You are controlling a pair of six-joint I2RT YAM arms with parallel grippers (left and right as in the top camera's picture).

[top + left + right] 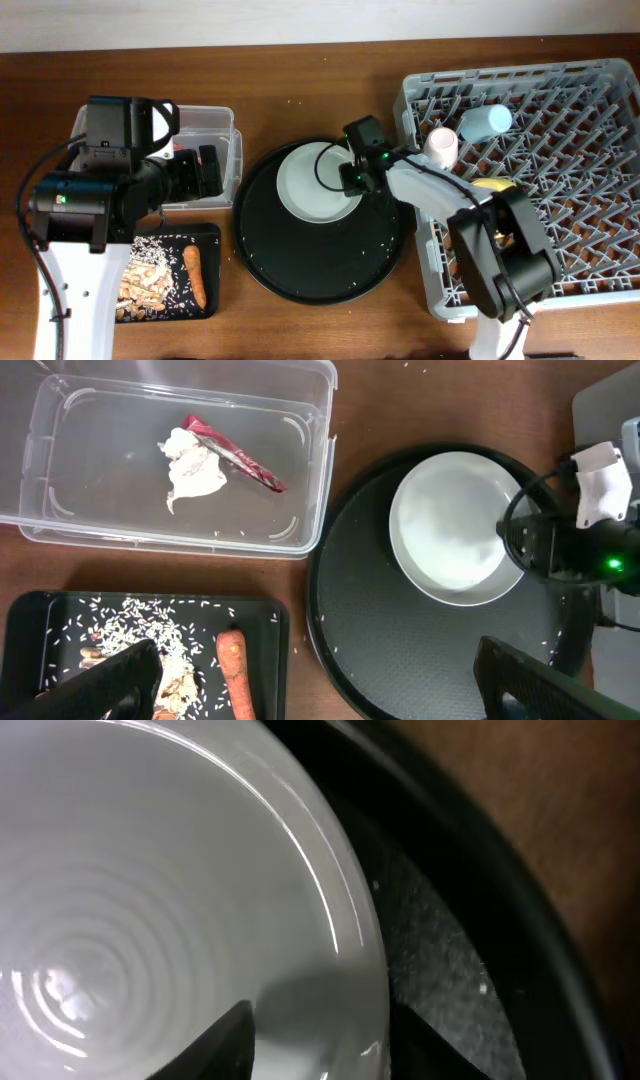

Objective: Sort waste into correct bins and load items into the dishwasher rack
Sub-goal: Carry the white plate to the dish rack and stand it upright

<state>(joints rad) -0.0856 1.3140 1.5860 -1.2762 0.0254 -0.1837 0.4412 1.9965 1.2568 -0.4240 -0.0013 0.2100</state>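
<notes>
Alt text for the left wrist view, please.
The right gripper sits at the rim of a pale plate on a round black tray. A clear tub holds tissue and a red wrapper; a carrot lies in a small black tray.

White links and bulky black housings form the left arm (pixel 60 285) and right arm (pixel 425 185). A green light glows on each.

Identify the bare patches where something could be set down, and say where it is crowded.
Free: the front half of the round black tray, below the plate; the table strip between clear tub and rack. Crowded: the small black tray, strewn with scraps and a carrot piece; the rack's left side, under the right arm.
</notes>
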